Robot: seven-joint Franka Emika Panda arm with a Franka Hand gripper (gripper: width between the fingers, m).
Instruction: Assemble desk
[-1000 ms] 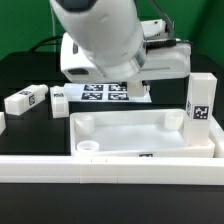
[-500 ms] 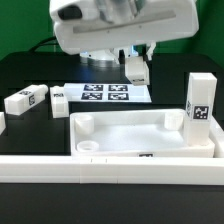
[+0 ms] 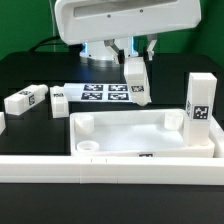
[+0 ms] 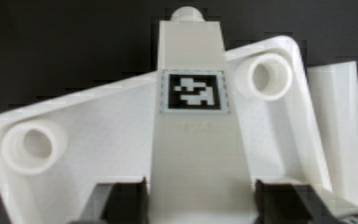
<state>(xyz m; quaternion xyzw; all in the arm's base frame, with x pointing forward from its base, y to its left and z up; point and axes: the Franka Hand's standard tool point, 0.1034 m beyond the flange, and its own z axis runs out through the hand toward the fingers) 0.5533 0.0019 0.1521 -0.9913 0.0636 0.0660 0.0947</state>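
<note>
The white desk top [image 3: 150, 150] lies tray-side up in the middle of the exterior view. My gripper [image 3: 133, 52] is shut on a white tagged leg [image 3: 135, 80] and holds it tilted in the air behind the top's far rim. In the wrist view the leg [image 4: 197, 110] runs out from between my fingers [image 4: 126, 200], over the desk top [image 4: 87, 120] and its round corner sockets [image 4: 265, 75]. Another leg [image 3: 200, 100] stands upright at the top's near corner on the exterior view's right. Two more legs [image 3: 25, 100] [image 3: 58, 100] lie on the exterior view's left.
The marker board [image 3: 100, 93] lies flat behind the desk top, under the held leg. A long white border rail [image 3: 110, 166] runs along the front. The table is black.
The arm has risen and turned, so it blocks less of the exterior view. The held leg came up off the marker board area and now hangs tilted, in full view.
</note>
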